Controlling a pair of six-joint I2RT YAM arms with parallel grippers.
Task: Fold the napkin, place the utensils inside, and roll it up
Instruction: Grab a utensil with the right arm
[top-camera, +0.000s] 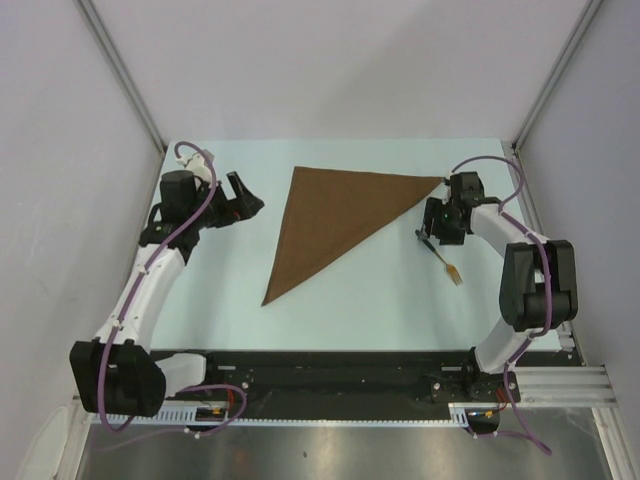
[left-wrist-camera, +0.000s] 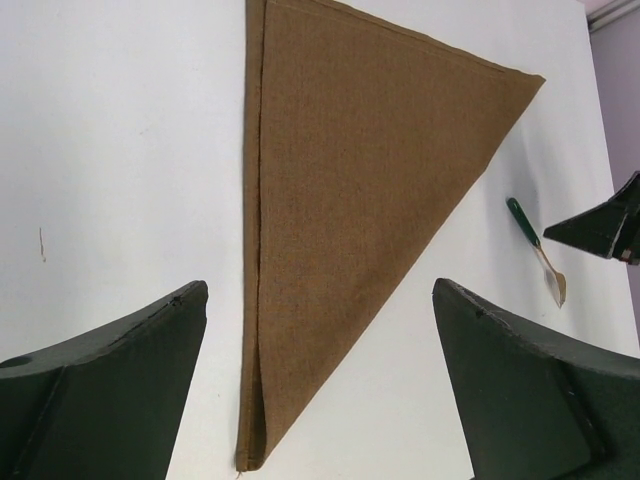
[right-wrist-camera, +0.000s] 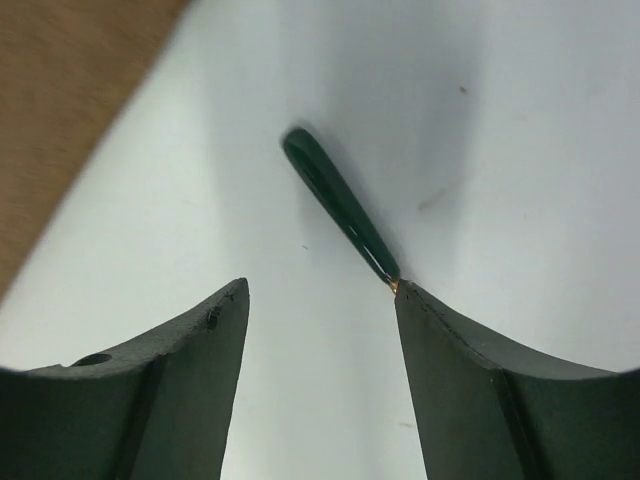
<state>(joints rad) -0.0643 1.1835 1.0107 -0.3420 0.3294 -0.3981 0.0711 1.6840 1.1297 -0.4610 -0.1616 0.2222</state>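
The brown napkin (top-camera: 335, 220) (left-wrist-camera: 350, 180) lies flat on the table, folded into a triangle with its long point toward the near side. The fork (top-camera: 445, 260) (left-wrist-camera: 535, 245) lies on the table just nearer than the napkin's right corner, dark handle away from me and gold tines nearer. My left gripper (top-camera: 245, 195) (left-wrist-camera: 318, 288) hovers open to the left of the napkin, holding nothing. My right gripper (top-camera: 435, 225) (right-wrist-camera: 320, 288) stands open low over the fork's handle (right-wrist-camera: 340, 205). The handle's end runs under the right-hand finger, and the gap between the fingers is bare.
The pale table (top-camera: 220, 290) is walled at the left, back and right. A black rail (top-camera: 330, 375) with both arm bases runs along the near edge. A corner of the napkin (right-wrist-camera: 70, 100) shows at the upper left of the right wrist view.
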